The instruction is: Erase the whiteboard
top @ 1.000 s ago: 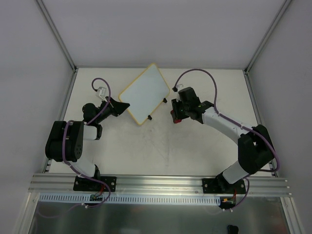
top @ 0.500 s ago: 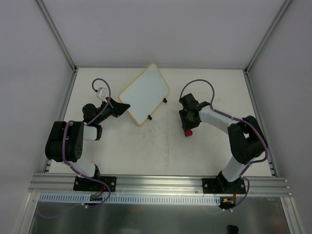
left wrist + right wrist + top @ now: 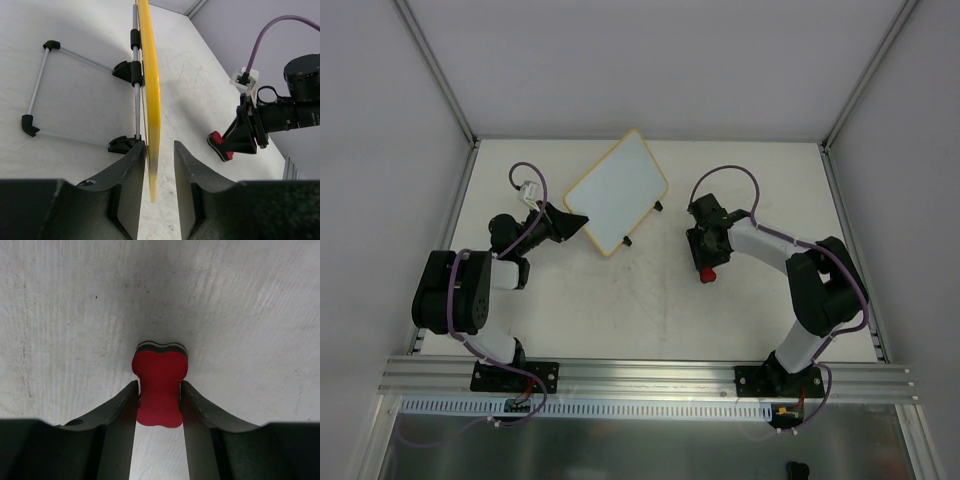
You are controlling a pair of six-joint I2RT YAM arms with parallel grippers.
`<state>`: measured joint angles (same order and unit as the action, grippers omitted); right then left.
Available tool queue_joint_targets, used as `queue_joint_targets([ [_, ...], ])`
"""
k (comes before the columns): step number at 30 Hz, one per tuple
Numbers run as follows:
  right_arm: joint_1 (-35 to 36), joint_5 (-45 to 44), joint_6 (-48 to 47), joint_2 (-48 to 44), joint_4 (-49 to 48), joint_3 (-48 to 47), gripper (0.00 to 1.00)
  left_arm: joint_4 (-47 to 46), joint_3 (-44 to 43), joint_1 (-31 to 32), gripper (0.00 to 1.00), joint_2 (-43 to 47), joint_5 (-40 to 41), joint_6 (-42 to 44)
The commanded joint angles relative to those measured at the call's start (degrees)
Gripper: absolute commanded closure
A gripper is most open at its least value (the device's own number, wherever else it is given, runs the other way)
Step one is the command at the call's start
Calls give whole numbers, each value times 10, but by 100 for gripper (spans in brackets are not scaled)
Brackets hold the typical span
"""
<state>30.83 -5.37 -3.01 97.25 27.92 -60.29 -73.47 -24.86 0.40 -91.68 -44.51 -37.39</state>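
Thin yellow-framed whiteboard (image 3: 618, 195) stands tilted, center-back on scuffed surface (image 3: 650, 310). L tool (image 3: 159, 150) spread, straddling its edge. R tool (image 3: 159, 385) pinches red bone-shaped eraser (image 3: 159, 365), well apart from board.

Left arm (image 3: 470, 290): base at the near edge, left side; bulky elbow joint raised beside the left edge; forearm runs toward the far edge and inward.
Left wrist: low and level, turned toward the middle of the far edge.
Left gripper (image 3: 160, 147): fingers (image 3: 131, 172) narrowly parted, straddling a corner of the whiteboard (image 3: 152, 100); a gap shows beside one finger.
Right arm (image 3: 820, 290): base at the near edge, right side; elbow raised near the right edge; forearm reaches inward.
Right wrist: bent to point straight down.
Right gripper (image 3: 160, 386): fingers (image 3: 122, 410) closed against both sides of the red eraser (image 3: 159, 371).
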Motion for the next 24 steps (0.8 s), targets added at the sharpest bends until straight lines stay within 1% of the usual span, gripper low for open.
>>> queue_joint_targets([
  [1, -2, -7, 7, -20, 13, -2, 56, -149, 5, 1, 70, 21, -8, 2],
  [2, -2, -7, 7, -24, 13, -1, 53, -149, 6, 1, 68, 23, -8, 1],
  [4, -2, -3, 6, -30, 13, -2, 50, -149, 7, 0, 66, 24, -8, 1],
  [6, -2, -3, 6, -40, 13, -3, 48, -148, 8, 0, 62, 26, -7, 1],
  [8, -2, -4, 6, -47, 12, -4, 47, -149, 10, -1, 58, 31, -6, 1],
  [9, -2, -7, 8, -52, 12, -3, 47, -149, 12, -1, 53, 32, -4, 2],
  [12, -2, -16, 9, -80, 11, -1, 47, -149, 19, -1, 46, 42, -1, 3],
  [18, -2, -26, 4, -155, 7, 9, 47, -128, 35, -1, 38, 65, 16, 8],
  [22, -2, -51, 5, -225, -36, 41, 47, -107, 75, -1, 36, 112, 47, 13],
  [24, -4, -54, 1, -266, -50, 54, 47, -81, 103, -1, 32, 169, 73, 26],
])
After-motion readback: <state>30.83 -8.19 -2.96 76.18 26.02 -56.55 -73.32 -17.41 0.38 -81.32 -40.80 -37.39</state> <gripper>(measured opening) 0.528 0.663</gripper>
